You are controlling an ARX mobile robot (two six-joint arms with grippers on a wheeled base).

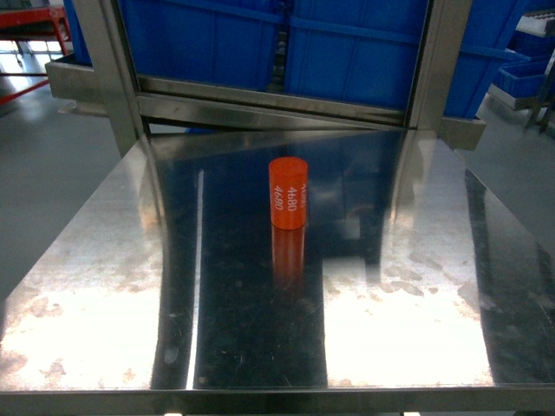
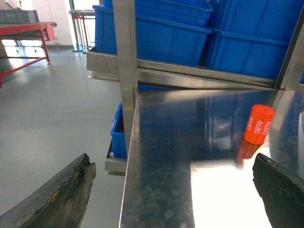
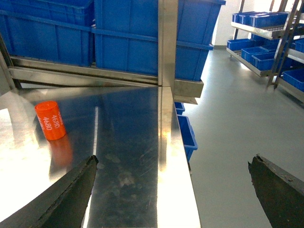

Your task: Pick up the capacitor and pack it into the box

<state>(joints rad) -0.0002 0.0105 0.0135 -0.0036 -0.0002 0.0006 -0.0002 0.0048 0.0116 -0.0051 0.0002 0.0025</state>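
Upright orange capacitor (image 1: 288, 193) reads "4680" twice.

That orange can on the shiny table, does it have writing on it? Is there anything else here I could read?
"4680": white digits printed down the side of the orange cylinder, the capacitor, standing upright on the steel table.
"4680" again: a second white line beside the first on the same cylinder.
A third, fainter white line next to them is too blurred to read.
Blue bins behind: no readable labels.
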